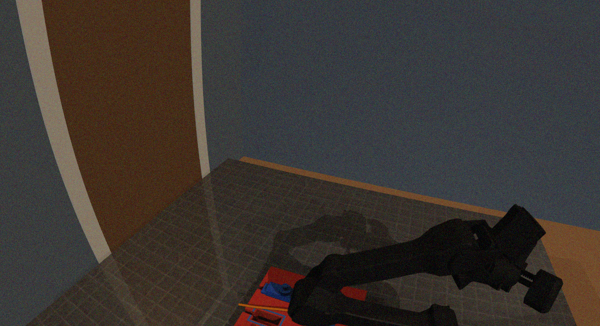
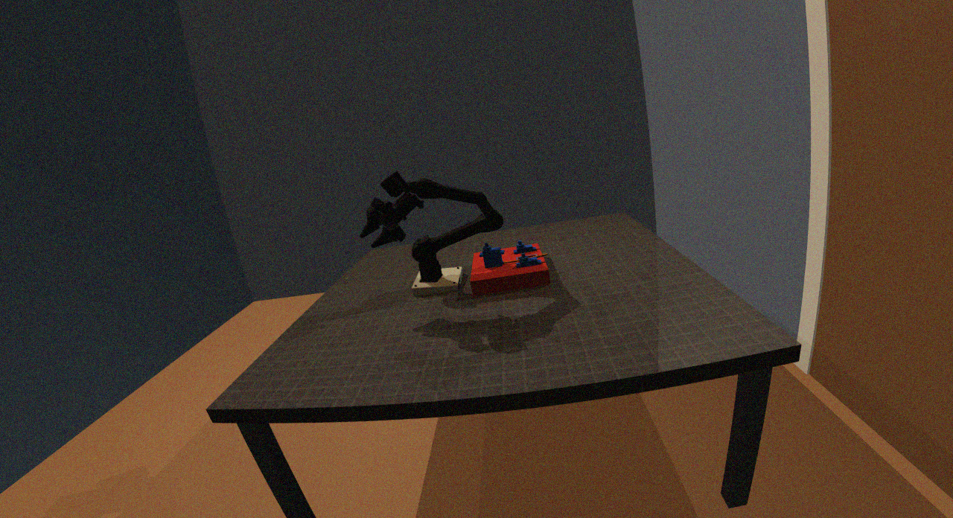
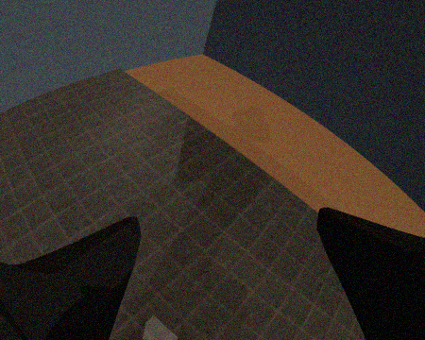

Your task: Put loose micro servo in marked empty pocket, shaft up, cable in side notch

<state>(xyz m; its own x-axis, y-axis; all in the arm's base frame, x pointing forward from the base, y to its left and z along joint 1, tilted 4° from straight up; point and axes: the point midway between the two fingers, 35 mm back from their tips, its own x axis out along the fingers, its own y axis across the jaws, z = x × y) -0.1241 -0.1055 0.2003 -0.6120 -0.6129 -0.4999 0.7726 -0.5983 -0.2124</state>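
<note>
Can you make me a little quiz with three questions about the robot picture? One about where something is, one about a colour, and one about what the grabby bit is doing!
1. Where is the red deck?
A. On the floor
B. On the table, beside the arm's base
C. Hanging on the wall

2. What colour are the small servos on the deck?
A. Blue
B. Yellow
C. White

3. How is the tool now?
A. Shut on a servo
B. Shut on nothing
C. Open and holding nothing

Answers:
1. B, the exterior view shows it on the table next to the base.
2. A, they look blue against the red.
3. C, the wrist view shows the fingers wide apart with only table between.
</note>
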